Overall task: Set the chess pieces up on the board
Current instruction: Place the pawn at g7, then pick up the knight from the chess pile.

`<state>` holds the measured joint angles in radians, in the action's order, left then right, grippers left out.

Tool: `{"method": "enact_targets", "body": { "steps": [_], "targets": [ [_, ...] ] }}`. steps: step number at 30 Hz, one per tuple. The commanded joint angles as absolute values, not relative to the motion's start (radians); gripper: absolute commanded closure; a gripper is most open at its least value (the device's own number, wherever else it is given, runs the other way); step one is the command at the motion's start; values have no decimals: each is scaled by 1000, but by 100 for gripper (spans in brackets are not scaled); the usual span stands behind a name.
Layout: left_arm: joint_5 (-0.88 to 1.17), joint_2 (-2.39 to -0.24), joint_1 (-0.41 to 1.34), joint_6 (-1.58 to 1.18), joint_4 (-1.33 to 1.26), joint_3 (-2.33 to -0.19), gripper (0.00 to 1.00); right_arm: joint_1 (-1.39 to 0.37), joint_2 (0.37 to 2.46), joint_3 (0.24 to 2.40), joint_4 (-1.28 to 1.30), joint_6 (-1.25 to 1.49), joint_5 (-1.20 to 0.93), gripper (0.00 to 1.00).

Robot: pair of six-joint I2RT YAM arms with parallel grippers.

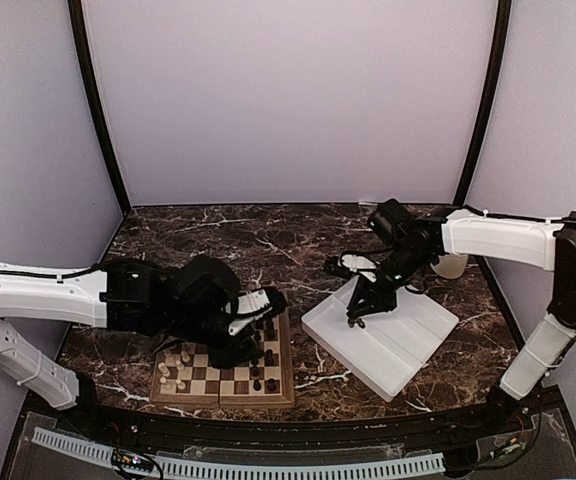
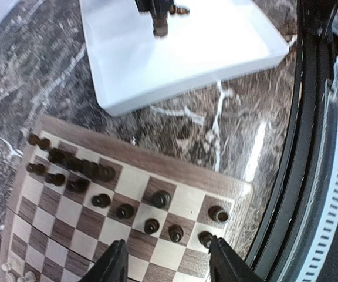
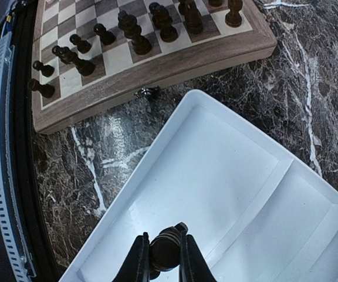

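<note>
The board (image 1: pixel 223 398) lies at the front left. Dark chess pieces (image 2: pixel 151 225) stand along its right side and cream ones (image 1: pixel 173 375) on its left. My left gripper (image 2: pixel 169 262) hovers low over the dark side, open, with nothing held between its fingers (image 2: pixel 227 258). One dark piece (image 2: pixel 206 238) stands right beside the right-hand finger. My right gripper (image 3: pixel 164 254) hangs over the white tray (image 3: pixel 216 164), shut on a dark chess piece (image 3: pixel 168 247). In the top view this gripper (image 1: pixel 358 312) is over the tray's left part.
The white tray (image 1: pixel 398 350) sits tilted to the right of the board, with a strip of marble table between them. A cream mug (image 1: pixel 451 265) stands behind the right arm. A ribbed cable rail (image 1: pixel 238 465) runs along the near table edge.
</note>
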<state>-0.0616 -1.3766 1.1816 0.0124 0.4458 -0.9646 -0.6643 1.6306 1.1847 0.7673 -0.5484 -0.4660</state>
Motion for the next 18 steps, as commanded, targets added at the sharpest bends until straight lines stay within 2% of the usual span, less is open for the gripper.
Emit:
{"method": "enact_targets", "body": {
  "steps": [1,6,8,13,18],
  "targets": [
    [-152,-1290,1186,24,397,-1053,48,-606,1597,1265,795,-517,-630,92],
    [-199,-1370,1178,12,34,-1070,29,-507,1586,1352,844,-507,-898,92],
    [-140,-1422,1154,-31,-117,-1073,26,-483,1579,1388,874,-513,-980,92],
    [180,-1514,1015,-338,-473,-1038,26,-475,1505,1425,903,-529,-1061,91],
    [390,-1602,934,-549,-884,-959,25,-476,1470,1430,887,-509,-1105,90]
  ]
}}
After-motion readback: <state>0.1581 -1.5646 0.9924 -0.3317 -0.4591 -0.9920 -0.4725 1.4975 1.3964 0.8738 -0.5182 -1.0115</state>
